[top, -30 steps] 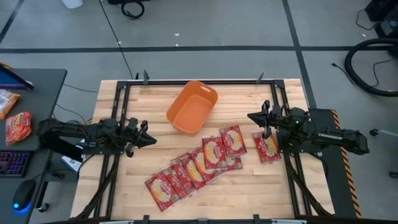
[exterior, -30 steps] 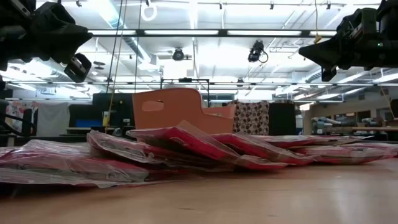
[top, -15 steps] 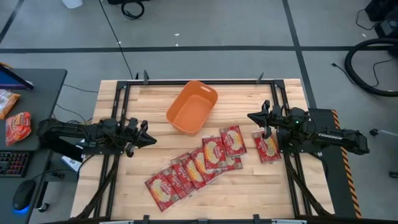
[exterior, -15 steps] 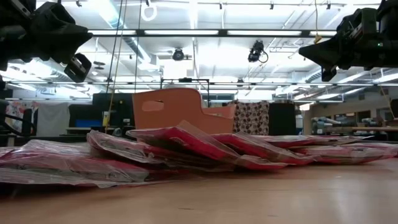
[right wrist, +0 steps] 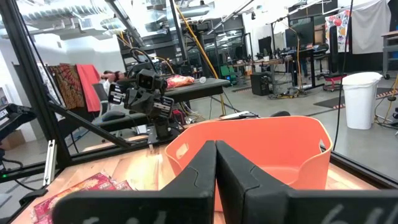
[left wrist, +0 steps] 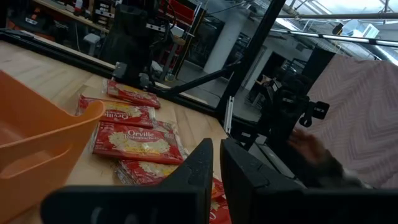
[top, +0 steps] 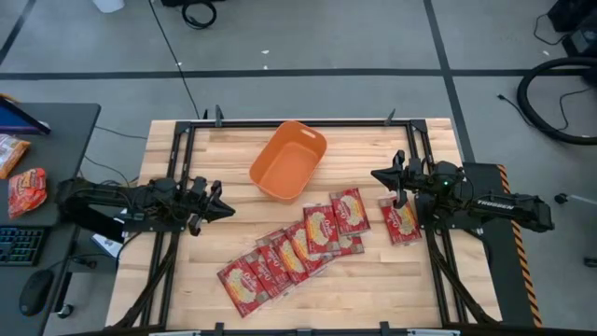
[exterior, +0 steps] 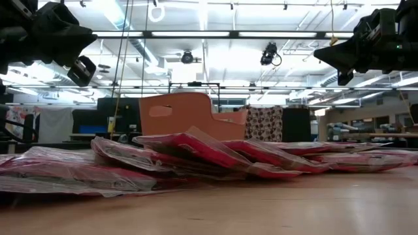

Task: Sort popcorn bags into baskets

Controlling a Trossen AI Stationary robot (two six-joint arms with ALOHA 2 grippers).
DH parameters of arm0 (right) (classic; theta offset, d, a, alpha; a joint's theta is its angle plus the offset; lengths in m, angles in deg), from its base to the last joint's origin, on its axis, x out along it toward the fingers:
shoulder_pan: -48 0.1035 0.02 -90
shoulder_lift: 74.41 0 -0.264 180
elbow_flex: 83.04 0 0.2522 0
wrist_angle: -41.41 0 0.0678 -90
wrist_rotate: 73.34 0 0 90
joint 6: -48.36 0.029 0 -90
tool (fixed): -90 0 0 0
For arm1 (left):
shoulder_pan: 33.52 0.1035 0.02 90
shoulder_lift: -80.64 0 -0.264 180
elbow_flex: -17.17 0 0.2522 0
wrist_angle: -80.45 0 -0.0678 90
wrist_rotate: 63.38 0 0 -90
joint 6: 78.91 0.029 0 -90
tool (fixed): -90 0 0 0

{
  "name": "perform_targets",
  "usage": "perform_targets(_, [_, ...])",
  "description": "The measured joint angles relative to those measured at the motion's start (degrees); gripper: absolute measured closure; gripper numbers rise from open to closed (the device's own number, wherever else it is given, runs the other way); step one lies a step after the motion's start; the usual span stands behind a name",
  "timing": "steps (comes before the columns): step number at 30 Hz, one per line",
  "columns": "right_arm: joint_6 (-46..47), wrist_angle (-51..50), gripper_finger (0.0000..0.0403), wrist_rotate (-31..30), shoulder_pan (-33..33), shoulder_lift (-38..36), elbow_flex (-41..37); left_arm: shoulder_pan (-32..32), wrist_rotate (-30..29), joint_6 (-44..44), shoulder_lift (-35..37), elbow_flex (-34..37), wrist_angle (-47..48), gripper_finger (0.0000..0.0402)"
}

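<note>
**Both arms waiting, nothing sorted yet**

The left gripper is hovering over the left side of the table, fingers pressed together, holding nothing. The right gripper is hanging above the right side, fingers also pressed together and empty.

The orange tub is sitting near the table's far edge, with no packets showing inside from above. The popcorn bags are lying in an overlapping diagonal row in front of the tub, so an exact count is hard; one separate bag is lying partly under the right arm.

In the low view the packets are blocking only the bottom of the tub, and both arms are cut off at the top corners. A blurred hand is showing beyond the table in the left wrist view.

Compared with a second ago, nothing is moving: arms, bags and tub are sitting in the same places.
</note>
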Motion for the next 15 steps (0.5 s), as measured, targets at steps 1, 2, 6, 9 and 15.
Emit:
perform_targets(1, [0.01,0.0,0.0387,0.0,-0.01,0.01,0.0,0.02,0.0,0.0,0.02,0.0,0.0,0.0365])
perform_targets(2, [0.0,-0.02,0.0387,0.0,-0.02,0.0,0.0,0.01,0.0,0.02,0.01,0.01,0.01,0.0365])
perform_targets(6, [-0.01,0.2,0.0387,-0.03,0.0,0.02,0.0,0.0,-4.56,0.07,0.01,0.01,-2.99,0.0365])
perform_targets(9, [-0.92,3.4,0.0387,-1.76,0.0,0.0,-0.01,0.02,-9.29,3.82,0.02,0.01,-5.31,0.0365])
perform_targets(15, [-0.57,13.22,0.0387,-3.05,-0.02,0.02,0.0,0.02,-11.17,13.77,0.01,0.0,-9.17,0.0365])
